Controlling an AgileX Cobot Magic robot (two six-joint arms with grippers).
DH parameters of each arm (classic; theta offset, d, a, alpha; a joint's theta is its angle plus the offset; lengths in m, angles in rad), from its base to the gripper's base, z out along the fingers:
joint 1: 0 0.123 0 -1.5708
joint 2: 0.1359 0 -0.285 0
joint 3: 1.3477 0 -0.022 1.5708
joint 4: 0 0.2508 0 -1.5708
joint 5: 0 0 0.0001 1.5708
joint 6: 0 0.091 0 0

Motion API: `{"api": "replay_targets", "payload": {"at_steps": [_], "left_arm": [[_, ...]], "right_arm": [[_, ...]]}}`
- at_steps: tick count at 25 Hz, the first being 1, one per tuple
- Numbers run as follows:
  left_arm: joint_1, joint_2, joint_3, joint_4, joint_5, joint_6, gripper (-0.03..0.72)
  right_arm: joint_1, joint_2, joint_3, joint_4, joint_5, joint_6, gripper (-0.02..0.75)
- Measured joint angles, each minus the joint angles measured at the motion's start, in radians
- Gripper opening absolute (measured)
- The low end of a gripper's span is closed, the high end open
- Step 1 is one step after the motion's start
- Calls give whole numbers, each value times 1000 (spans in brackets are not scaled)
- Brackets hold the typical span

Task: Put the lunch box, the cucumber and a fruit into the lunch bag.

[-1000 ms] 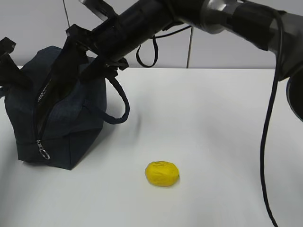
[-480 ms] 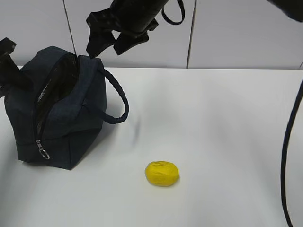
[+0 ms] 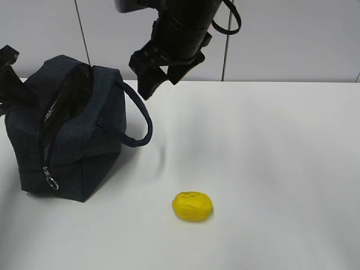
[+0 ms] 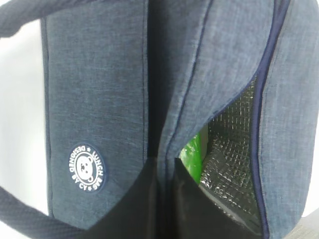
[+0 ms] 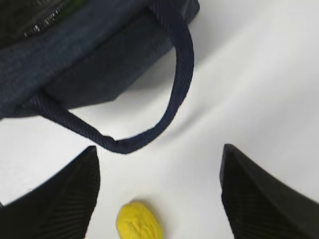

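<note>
The navy lunch bag (image 3: 67,129) stands at the left with its zipper open. My left gripper (image 3: 16,89) is shut on the fabric edge of the bag's opening (image 4: 167,199), next to the white logo (image 4: 86,168). Something glossy green (image 4: 195,154) shows inside against the silver lining; I cannot tell whether it is the cucumber or the lunch box. The yellow fruit (image 3: 192,206) lies on the table in front. My right gripper (image 3: 158,80) hangs open and empty above the bag's handle (image 5: 169,99), and the fruit (image 5: 138,221) shows below, between its spread fingers (image 5: 159,152).
The white table (image 3: 270,157) stretches to the right of the bag and fruit. A silver ring zipper pull (image 3: 52,181) hangs at the bag's lower front corner. A grey panelled wall (image 3: 292,39) stands behind.
My right gripper has swung right from above the bag, empty, to hang beside the bag. The bag, the fruit and my left gripper have not moved.
</note>
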Motion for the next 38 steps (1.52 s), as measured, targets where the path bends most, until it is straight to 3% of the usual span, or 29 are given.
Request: {"api": "replay_targets", "payload": {"at_steps": [10, 18, 38], "left_arm": [[0, 0, 0, 8, -10, 0, -6], [0, 0, 0, 10, -11, 0, -6], [0, 0, 0, 25, -23, 6, -6]], "right_arm": [[1, -180, 287, -8, 0, -124, 559], [2, -224, 508, 87, -8, -286, 559], [3, -162, 528, 107, -22, -359, 563]]}}
